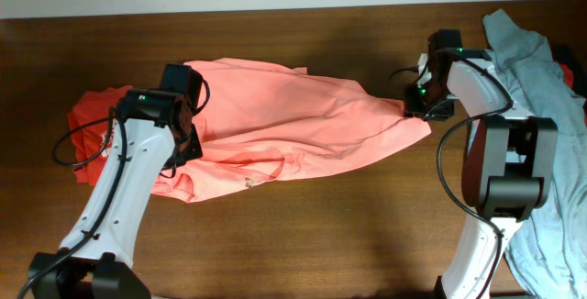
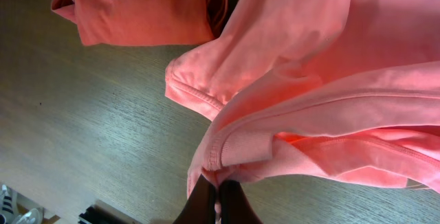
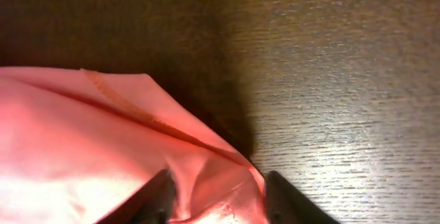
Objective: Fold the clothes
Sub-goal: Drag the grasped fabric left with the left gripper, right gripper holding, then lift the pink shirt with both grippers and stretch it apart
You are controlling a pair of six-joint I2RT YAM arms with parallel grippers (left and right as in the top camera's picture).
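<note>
The salmon-pink top (image 1: 293, 116) lies stretched across the middle of the table between my two grippers. My left gripper (image 1: 188, 148) is shut on its hem at the left end. In the left wrist view the fingers (image 2: 218, 189) pinch a bunched edge of the top (image 2: 330, 59). My right gripper (image 1: 424, 111) is at the top's right tip. In the right wrist view its fingers (image 3: 216, 196) stand apart, with a loose corner of the top (image 3: 82, 148) between them, not pressed together.
A darker red shirt with white print (image 1: 92, 116) lies at the far left, partly under the top; it also shows in the left wrist view (image 2: 144, 11). A pale grey-blue garment (image 1: 532, 60) lies at the right edge by the right arm's base. The table is dark wood (image 1: 321, 226).
</note>
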